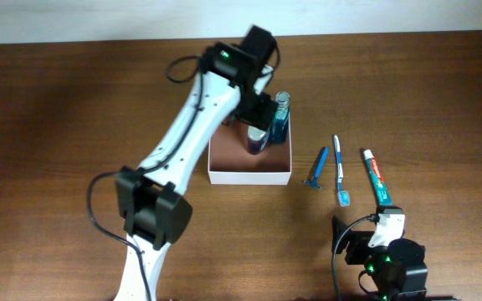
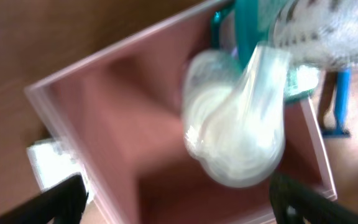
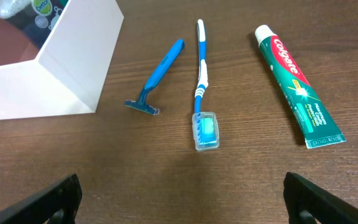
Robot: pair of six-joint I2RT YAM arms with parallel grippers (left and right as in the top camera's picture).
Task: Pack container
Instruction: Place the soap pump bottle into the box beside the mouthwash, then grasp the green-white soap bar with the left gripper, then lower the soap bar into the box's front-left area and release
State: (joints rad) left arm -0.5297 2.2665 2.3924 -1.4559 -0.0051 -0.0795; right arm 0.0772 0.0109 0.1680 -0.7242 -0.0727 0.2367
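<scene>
The container (image 1: 249,176) is a square box with white walls and a reddish-brown inside, at the table's middle. A purple bottle (image 1: 256,140) and a teal bottle (image 1: 280,117) stand in its far right corner. My left gripper (image 1: 257,111) hovers over them. In the blurred left wrist view its jaws (image 2: 182,208) are open and empty above the container's floor (image 2: 135,124), with a white-capped bottle (image 2: 238,134) just ahead. My right gripper (image 1: 375,230) is open and empty (image 3: 182,205) near the front edge. A blue razor (image 3: 157,78), a toothbrush (image 3: 201,87) and a toothpaste tube (image 3: 297,84) lie ahead of it.
The razor (image 1: 317,167), toothbrush (image 1: 340,170) and toothpaste (image 1: 376,174) lie side by side right of the container, whose white wall (image 3: 73,68) shows in the right wrist view. A blurred white object (image 2: 48,162) sits outside the container's wall.
</scene>
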